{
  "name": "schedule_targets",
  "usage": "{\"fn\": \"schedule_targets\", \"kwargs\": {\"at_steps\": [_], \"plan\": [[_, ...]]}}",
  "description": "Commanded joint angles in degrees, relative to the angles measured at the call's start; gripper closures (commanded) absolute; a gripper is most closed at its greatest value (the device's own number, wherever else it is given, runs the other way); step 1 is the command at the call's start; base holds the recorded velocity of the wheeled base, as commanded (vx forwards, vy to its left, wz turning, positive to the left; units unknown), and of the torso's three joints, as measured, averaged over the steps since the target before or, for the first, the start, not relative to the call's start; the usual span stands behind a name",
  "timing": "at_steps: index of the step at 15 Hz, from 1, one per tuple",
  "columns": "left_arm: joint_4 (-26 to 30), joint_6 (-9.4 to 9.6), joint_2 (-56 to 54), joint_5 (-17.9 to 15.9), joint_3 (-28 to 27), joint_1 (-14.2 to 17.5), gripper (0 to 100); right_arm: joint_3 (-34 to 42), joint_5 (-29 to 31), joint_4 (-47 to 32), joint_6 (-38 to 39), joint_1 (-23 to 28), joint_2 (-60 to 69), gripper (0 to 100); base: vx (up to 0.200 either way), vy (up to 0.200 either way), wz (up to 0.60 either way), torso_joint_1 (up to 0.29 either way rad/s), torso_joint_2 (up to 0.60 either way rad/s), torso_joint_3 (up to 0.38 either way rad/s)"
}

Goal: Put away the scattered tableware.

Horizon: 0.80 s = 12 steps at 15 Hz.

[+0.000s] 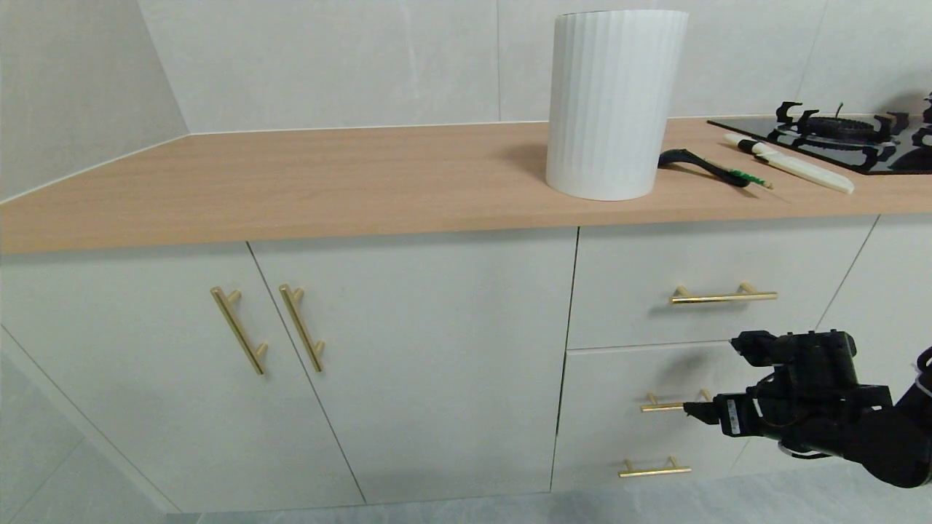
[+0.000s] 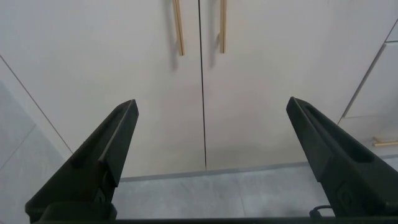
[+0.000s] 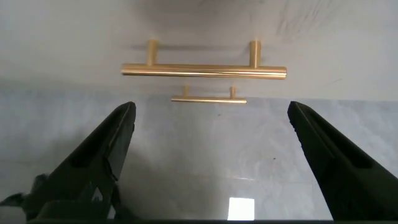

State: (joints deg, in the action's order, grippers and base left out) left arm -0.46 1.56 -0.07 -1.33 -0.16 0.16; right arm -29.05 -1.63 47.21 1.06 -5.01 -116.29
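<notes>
On the wooden countertop (image 1: 328, 182) stands a tall white ribbed container (image 1: 615, 102). Just right of it lie a black spoon (image 1: 703, 166) with a green-tipped handle and a white knife (image 1: 790, 164). My right gripper (image 1: 717, 378) is open, low in front of the drawers, level with the middle drawer's gold handle (image 1: 673, 404). In the right wrist view that handle (image 3: 204, 71) sits ahead of the open right gripper (image 3: 211, 109), apart from the fingers. My left gripper (image 2: 211, 106) is open and empty, facing the double cabinet doors (image 2: 202, 81).
A black gas hob (image 1: 837, 135) occupies the counter's far right. Below are two cabinet doors with gold handles (image 1: 269, 327) and three drawers: top handle (image 1: 723, 296), bottom handle (image 1: 654, 469). Grey tiled floor (image 3: 205, 168) lies beneath. The counter's left half is bare.
</notes>
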Motion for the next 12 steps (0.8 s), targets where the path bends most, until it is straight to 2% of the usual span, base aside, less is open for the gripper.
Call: {"fn": "schedule_targets", "kwargs": {"at_steps": [1, 4, 9, 12], "plan": [[-0.06, 0.02, 0.07, 0.01, -0.02, 0.02, 0, 0.22, 1.11, 2.62, -0.18, 0.0, -3.25, 0, 0.0, 0.0, 0.0, 0.0, 0.0, 0.0], [-0.06, 0.02, 0.07, 0.01, -0.02, 0.02, 0, 0.4, 2.16, 7.01, -0.18, 0.0, -5.53, 0, 0.0, 0.0, 0.0, 0.0, 0.0, 0.0], [0.02, 0.02, 0.07, 0.01, -0.02, 0.02, 0, 0.57, 7.08, 18.88, -1.15, -0.09, -12.74, 0, 0.0, 0.0, 0.0, 0.0, 0.0, 0.0], [-0.06, 0.02, 0.07, 0.01, -0.02, 0.02, 0, 0.31, 7.26, 19.49, -1.06, -0.09, -13.53, 0, 0.0, 0.0, 0.0, 0.0, 0.0, 0.0]]}}
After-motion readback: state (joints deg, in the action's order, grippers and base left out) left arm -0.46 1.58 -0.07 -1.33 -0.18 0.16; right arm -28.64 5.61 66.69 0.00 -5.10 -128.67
